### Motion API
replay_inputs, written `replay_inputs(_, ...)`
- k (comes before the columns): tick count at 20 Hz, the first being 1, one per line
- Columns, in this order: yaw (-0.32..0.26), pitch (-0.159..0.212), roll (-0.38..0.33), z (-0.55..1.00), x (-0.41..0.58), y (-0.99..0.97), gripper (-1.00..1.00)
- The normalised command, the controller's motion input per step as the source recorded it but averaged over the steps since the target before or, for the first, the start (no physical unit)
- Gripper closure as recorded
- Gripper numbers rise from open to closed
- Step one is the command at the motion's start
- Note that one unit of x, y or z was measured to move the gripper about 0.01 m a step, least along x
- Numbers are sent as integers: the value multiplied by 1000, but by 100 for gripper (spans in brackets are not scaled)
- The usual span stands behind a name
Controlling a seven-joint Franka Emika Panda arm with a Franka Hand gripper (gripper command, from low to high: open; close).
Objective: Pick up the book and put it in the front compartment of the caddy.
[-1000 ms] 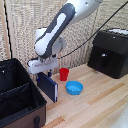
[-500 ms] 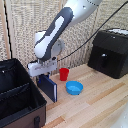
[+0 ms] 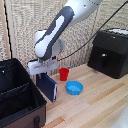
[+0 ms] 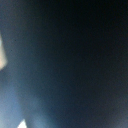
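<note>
The robot's hand (image 3: 46, 73) grips the book (image 3: 49, 87) by its top edge, the dark blue cover standing upright at centre-left of the frame, just right of the caddy (image 3: 20, 100), on the bench (image 3: 95, 107).

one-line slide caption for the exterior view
Gripper holds the dark blue book upright beside the black caddy.

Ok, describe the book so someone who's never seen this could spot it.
Find the big black caddy on the exterior view's left. Just beside it the book stands upright under the gripper. It's the only flat dark blue slab, unlike the red cup and blue bowl.
</note>
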Motion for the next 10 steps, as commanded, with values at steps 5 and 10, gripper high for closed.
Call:
replay_inputs(5, -217, 31, 13, 969, -13, -130, 100)
replay_inputs(10, -336, 53, 18, 773, -10, -155, 100)
